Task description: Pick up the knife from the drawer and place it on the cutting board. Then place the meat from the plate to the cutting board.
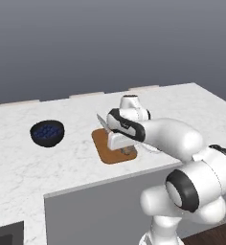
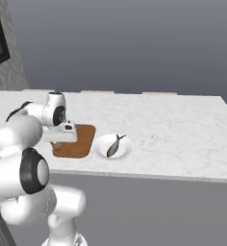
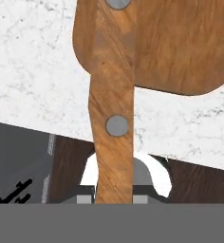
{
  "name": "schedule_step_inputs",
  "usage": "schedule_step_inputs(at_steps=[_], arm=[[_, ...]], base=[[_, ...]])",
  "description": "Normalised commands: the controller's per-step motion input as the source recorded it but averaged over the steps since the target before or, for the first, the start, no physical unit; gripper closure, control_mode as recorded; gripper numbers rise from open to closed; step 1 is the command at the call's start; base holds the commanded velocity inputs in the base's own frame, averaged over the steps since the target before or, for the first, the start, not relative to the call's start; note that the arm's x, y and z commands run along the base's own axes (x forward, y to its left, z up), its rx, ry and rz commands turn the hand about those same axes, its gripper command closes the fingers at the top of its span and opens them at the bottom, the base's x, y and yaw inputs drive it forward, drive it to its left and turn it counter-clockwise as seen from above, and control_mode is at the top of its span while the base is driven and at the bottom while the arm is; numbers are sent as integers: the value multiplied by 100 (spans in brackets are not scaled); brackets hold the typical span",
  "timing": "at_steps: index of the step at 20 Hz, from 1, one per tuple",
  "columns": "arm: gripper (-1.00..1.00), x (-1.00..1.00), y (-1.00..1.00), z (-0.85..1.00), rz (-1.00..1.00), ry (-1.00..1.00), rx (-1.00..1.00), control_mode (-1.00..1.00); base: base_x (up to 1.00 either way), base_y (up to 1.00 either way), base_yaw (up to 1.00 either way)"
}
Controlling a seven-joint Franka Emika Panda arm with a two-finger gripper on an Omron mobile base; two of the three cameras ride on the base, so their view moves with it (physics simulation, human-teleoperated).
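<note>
The gripper (image 1: 120, 143) is holding the knife (image 3: 113, 109) by its wooden handle, low over the cutting board (image 1: 104, 146). In the hand view the handle is running straight up from between the finger tips, so the grip appears centred, with the tips themselves showing on either side of the handle. In the left base view the blade is projecting up and to the far left from the hand, tilted rather than level.

The cutting board is lying near the front edge of the counter (image 1: 19, 167). In the hand view the handle is crossing the board's corner.

To do this step well, the hand should bring the knife level and shift it farther onto the board before letting go, so that the handle is resting on wood. The release should come only when the knife is touching the board.

The plate (image 2: 126, 150) is sitting just right of the board, with the meat (image 2: 114, 145) lying on it. Placing the knife toward the left of the board would be leaving room for the meat. A dark blue bowl (image 1: 47, 132) is standing well to the left.
</note>
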Motion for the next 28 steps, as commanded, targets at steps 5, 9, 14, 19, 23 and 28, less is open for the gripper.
schedule_step_inputs(at_steps=[5, 9, 14, 19, 23, 28], arm=[[100, 86, 38, -60, -25, 2, -2, -100], [100, 89, 29, -39, -7, 2, 0, -100], [100, 64, 8, -78, 1, 4, -1, -100], [100, -4, 0, -72, 1, 1, 0, -100], [-100, -40, 0, -16, 0, 0, 0, -100], [-100, -37, -14, 18, -1, -6, 0, -100]], base=[[0, 0, 0], [0, 0, 0], [0, 0, 0], [0, 0, 0], [0, 0, 0], [0, 0, 0]])
